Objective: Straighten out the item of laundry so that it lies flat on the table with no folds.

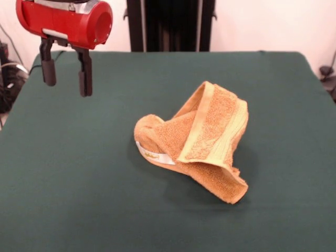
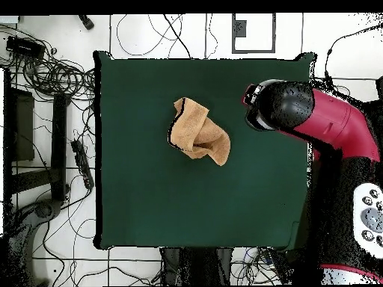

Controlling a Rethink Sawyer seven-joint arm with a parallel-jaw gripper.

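Cloth of dark green is covering the table (image 1: 63, 199), and its near stretch in the front view is lying bare. Further in, a little right of the middle, the towel (image 1: 197, 144) is sitting crumpled in a heap rather than lying flat. One flap is folding up and over the rest, showing a paler smooth band (image 1: 233, 134) along its edge, and a pointed corner is sticking out toward the camera at the lower right. A white label (image 1: 155, 155) is showing on the heap's near left side. From overhead the towel (image 2: 199, 134) is resting near the table's centre, bunched into an uneven lump.

Beyond the towel, toward the far left corner in the front view, the gripper (image 1: 66, 79) is hanging in the air above the table, well apart from the towel. Its two dark fingers (image 1: 84, 73) are pointing down with a clear gap between them, holding nothing. Overhead, the red and black arm (image 2: 329, 123) is reaching in over the table's edge.
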